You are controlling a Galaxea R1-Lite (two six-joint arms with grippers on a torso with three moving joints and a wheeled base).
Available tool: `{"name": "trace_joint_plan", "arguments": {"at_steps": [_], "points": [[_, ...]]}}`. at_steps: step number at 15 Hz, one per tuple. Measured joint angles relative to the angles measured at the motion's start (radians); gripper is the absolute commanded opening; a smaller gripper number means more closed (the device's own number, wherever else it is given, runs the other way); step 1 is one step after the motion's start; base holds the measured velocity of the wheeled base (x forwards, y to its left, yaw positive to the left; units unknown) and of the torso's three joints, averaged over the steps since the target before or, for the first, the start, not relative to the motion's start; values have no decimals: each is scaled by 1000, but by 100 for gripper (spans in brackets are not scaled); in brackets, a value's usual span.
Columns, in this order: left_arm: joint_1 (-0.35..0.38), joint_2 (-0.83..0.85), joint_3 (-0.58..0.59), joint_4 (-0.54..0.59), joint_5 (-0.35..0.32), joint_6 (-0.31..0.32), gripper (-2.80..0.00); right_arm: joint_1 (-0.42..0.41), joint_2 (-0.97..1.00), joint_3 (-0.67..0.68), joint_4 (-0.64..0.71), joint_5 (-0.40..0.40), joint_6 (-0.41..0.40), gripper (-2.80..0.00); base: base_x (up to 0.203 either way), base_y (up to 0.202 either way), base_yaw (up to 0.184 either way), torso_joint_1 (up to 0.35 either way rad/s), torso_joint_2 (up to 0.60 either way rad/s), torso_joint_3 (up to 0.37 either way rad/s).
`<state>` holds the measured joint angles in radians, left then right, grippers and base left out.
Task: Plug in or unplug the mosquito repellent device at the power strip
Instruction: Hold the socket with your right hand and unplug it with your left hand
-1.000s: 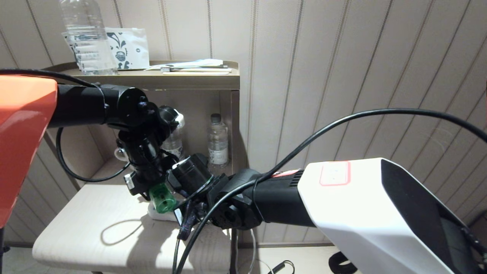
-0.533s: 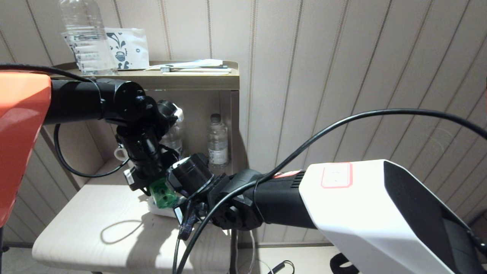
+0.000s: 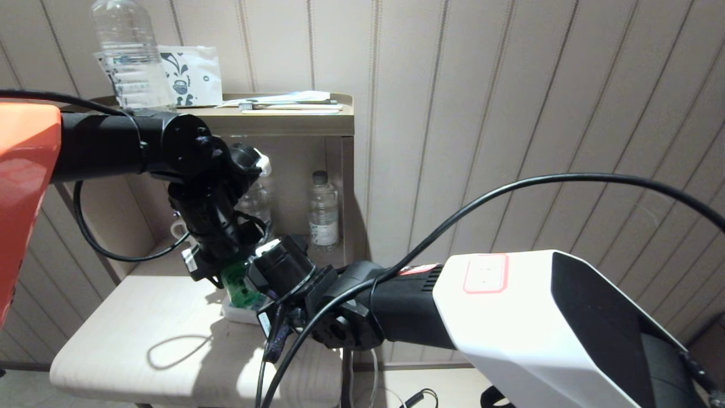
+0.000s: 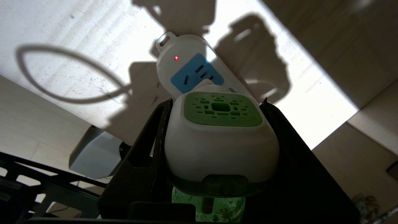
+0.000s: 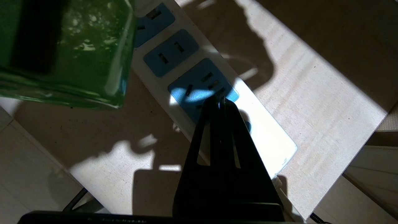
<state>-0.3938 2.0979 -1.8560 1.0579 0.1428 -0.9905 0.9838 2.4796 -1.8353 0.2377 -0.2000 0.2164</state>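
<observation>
The mosquito repellent device (image 4: 222, 137), a white head with a green vented face and a green bottle below, sits between the black fingers (image 4: 149, 149) of my left gripper (image 4: 216, 101), which is shut on it. It hangs over the white power strip (image 4: 186, 68), close to the end with the lit red lamp; its prongs are hidden. In the head view the green bottle (image 3: 237, 286) shows just above the strip (image 3: 241, 313). My right gripper (image 5: 219, 102) is shut and empty, its tips over a blue socket of the power strip (image 5: 273, 137).
The strip lies on a pale wooden table (image 3: 141, 340) against the panelled wall. Behind it a shelf unit (image 3: 283, 122) holds water bottles (image 3: 324, 209), a cup (image 3: 178, 229) and a larger bottle (image 3: 130, 56) on top. Black cables (image 3: 510, 190) loop over my arms.
My right wrist has edged closer to the left gripper and now covers more of the green bottle. The left gripper and device shifted slightly toward the shelf. The whole view dipped a little.
</observation>
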Motion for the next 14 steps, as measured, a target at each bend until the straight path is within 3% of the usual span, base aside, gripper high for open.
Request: {"name": "trace_joint_plan", "arguments": {"at_steps": [5, 9, 14], "points": [[7, -15, 7, 2, 17, 15, -280, 0, -15, -5, 6, 0, 0, -280, 0, 0, 0, 0, 0, 0], [42, -28, 21, 1, 86, 18, -280, -7, -97, -11, 9, 1, -11, -280, 0, 0, 0, 0, 0, 0], [46, -73, 51, 12, 88, 24, -280, -19, -243, 1, 15, -8, -18, -280, 0, 0, 0, 0, 0, 0]]}}
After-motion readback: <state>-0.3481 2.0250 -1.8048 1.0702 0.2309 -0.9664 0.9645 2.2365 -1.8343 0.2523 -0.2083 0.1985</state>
